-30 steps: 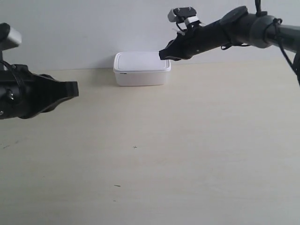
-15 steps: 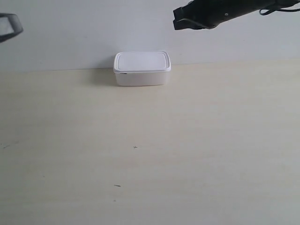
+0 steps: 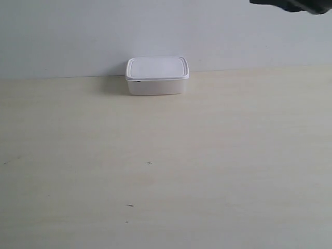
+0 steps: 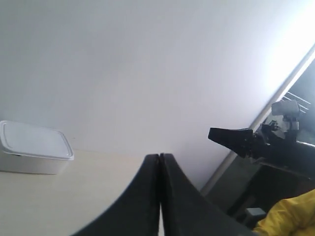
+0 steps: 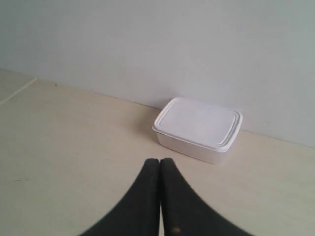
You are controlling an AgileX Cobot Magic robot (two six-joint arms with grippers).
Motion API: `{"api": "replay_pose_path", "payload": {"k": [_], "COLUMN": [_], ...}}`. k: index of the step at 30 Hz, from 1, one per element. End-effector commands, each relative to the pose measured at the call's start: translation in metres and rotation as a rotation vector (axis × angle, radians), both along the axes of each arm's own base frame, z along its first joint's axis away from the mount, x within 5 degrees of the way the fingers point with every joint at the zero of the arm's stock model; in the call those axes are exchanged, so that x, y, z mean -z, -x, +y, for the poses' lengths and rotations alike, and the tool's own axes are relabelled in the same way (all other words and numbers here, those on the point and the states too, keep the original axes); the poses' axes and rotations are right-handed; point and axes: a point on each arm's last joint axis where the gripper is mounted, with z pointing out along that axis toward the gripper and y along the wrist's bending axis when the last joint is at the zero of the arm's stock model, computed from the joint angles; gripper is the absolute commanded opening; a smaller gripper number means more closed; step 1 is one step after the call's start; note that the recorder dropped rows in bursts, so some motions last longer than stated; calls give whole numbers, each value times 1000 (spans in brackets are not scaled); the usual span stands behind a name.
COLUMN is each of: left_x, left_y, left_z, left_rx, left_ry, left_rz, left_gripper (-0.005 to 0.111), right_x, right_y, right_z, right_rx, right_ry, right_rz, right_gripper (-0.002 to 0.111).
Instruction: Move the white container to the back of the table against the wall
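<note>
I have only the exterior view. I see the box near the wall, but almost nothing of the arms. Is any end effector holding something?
Observer: No. The left end effector is shut, with nothing in it.
Operator: And the other one?
Observer: The right end effector is shut too and empty. The box lies ahead of it, apart.
Operator: Where is the right arm?
Observer: The left wrist view shows the right arm in the air, well away from the box.

The left hand (image 4: 160,157) and right hand (image 5: 160,161) are matte black, each with two smooth fingers (image 5: 146,199) tapering to narrow tips. Behind the right hand, on its wrist, sits a grey-white camera block (image 4: 287,107).
</note>
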Motion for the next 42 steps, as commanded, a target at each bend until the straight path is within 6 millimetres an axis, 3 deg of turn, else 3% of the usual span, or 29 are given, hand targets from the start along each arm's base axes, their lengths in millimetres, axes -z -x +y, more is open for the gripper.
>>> {"api": "replay_pose_path", "payload": {"k": [1, 6, 10, 22, 26, 33, 42], "left_x": [6, 18, 32, 114, 135, 152, 146], "left_y": [14, 22, 21, 12, 11, 10, 1], "left_z": [1, 0, -3, -1, 1, 7, 27], "left_rx": [45, 99, 117, 58, 27, -45, -282], "left_ry": [47, 47, 28, 16, 71, 30, -48], "left_rz": [-6, 4, 45, 313, 421, 445, 309], "left_gripper": [0, 0, 0, 0, 0, 0, 0], "right_x": [-20, -33, -31, 16, 37, 73, 128], "right_y": [55, 113, 149, 221, 234, 248, 234], "right_z": [-12, -22, -28, -39, -41, -44, -41], "right_rx": [10, 11, 0, -72, -103, -128, -57], "right_ry": [-41, -110, -158, -283, -347, -372, -454], "right_rz": [-112, -205, -235, -217, -168, -130, 47], "right_gripper": [0, 0, 0, 0, 0, 0, 0]}}
